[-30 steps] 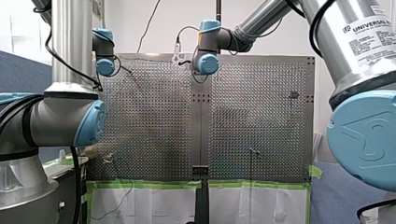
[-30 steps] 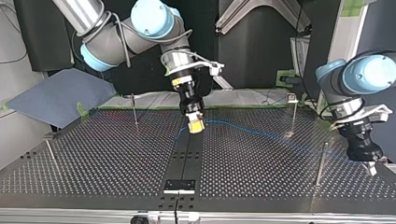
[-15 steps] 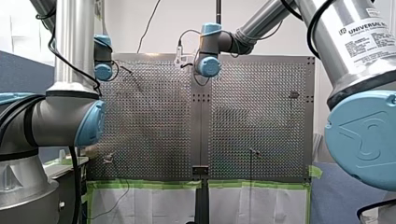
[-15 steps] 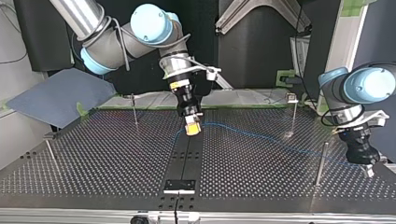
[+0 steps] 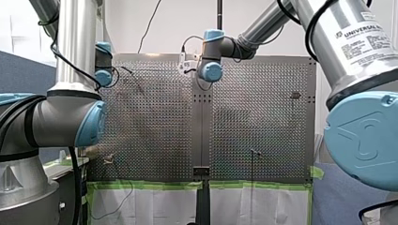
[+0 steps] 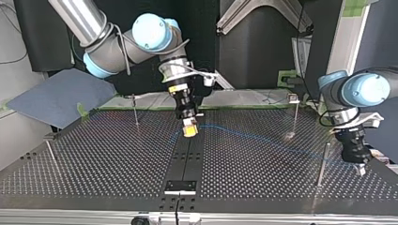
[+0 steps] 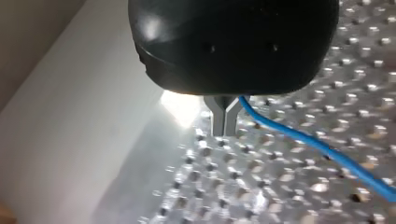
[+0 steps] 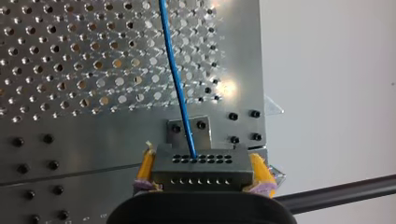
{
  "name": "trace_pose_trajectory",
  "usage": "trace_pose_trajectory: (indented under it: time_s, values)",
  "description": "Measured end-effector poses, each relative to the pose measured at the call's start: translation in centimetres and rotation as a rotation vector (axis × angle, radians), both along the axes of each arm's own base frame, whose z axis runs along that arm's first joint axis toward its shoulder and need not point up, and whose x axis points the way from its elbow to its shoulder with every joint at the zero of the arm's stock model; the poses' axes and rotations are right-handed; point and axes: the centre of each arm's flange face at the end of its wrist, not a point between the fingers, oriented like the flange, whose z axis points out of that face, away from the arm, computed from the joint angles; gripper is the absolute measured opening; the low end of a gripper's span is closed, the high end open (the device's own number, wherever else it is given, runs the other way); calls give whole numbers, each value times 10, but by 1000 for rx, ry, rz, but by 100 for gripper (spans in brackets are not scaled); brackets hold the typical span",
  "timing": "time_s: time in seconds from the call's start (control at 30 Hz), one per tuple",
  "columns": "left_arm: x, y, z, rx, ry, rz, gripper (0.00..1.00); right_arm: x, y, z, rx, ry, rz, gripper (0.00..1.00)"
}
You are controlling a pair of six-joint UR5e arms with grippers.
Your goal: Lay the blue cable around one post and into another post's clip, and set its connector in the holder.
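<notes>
Yellow-padded fingers (image 8: 259,171) of my right gripper (image 8: 201,173) clamped on both ends of grey connector (image 8: 201,163), held tilted above black centre strip (image 6: 187,154) of perforated table (image 6: 103,154). Metal fingers (image 7: 224,119) of my left gripper (image 7: 224,133) pinched together on blue cable (image 8: 179,91), low over table at top view's right, near post (image 6: 323,161). Cable spans table from connector to my left gripper

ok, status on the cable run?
Right gripper shut on connector, not in holder. Left gripper shut on cable. Post close beside left gripper.
</notes>
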Motion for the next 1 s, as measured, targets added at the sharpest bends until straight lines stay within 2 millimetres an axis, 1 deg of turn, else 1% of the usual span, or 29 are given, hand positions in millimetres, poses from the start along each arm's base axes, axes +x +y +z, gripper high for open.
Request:
trace_pose_trajectory:
  time_s: [0.3,0.67,1.0]
  values:
    - [7,-3,-16,0,30,-20,0,-8,-18,-15,20,16,-29,0]
    - [7,-6,-20,-5,41,-16,0,-20,-40,-34,54,46,-64,0]
    - [1,-14,-33,-26,46,-29,0,-25,-48,-57,104,93,-76,0]
